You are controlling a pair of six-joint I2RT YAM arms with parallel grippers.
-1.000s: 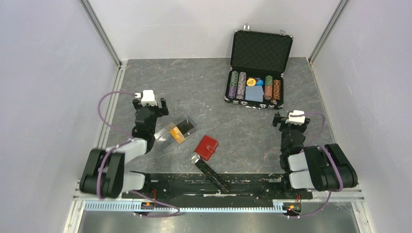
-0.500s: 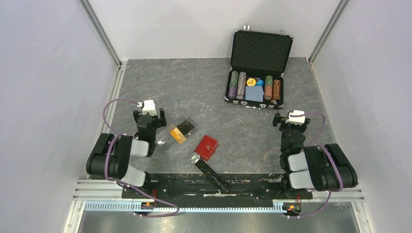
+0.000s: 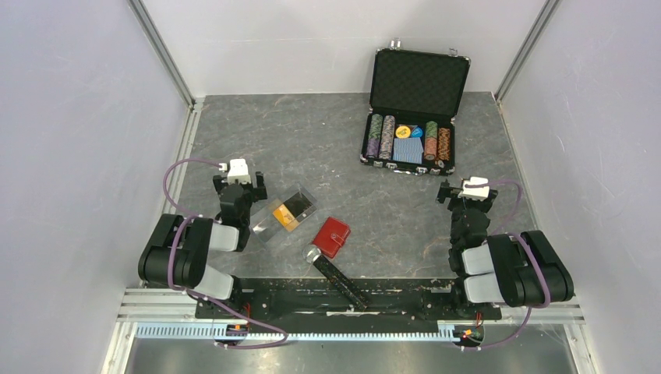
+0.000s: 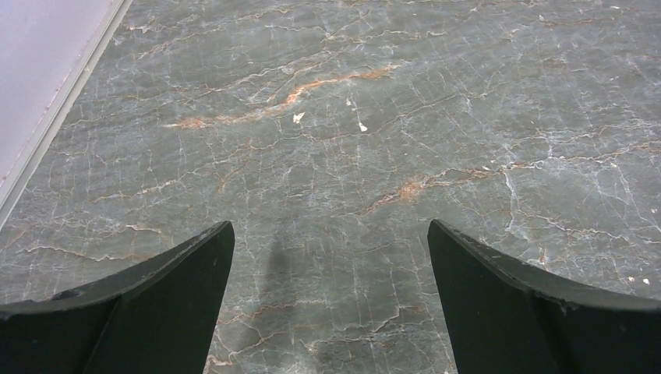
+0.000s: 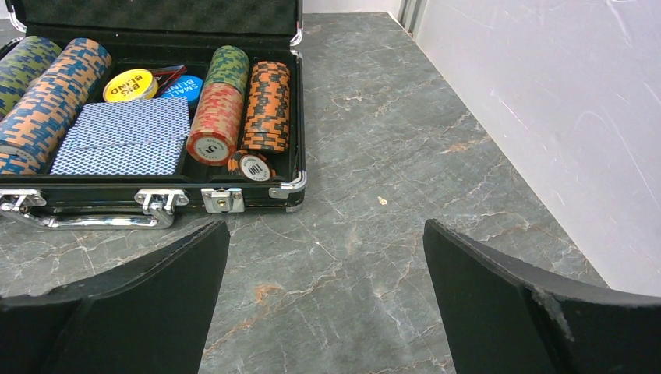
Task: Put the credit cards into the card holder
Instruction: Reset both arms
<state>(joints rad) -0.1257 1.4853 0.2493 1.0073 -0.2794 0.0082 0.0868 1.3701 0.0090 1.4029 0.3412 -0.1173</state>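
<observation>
The credit cards (image 3: pixel 284 213), one orange and one black, lie inside a clear plastic case (image 3: pixel 269 222) on the stone floor. The card holder (image 3: pixel 330 236), a small red wallet, lies shut just right of that case. My left gripper (image 3: pixel 239 185) hovers at the case's left end, open and empty; in its wrist view the left gripper (image 4: pixel 331 226) frames only bare floor. My right gripper (image 3: pixel 466 192) sits far to the right, open, with nothing between its fingers (image 5: pixel 499 304). Neither wrist view shows the cards or the wallet.
An open black poker-chip case (image 3: pixel 414 84) with chip stacks and a blue deck (image 5: pixel 125 136) stands at the back right, just ahead of the right gripper. A black strip with a metal end (image 3: pixel 337 273) lies near the base rail. Walls close both sides.
The left arm has folded back toward its base, drawing its gripper slightly nearer and lower. The right arm, case and wallet have not moved.
</observation>
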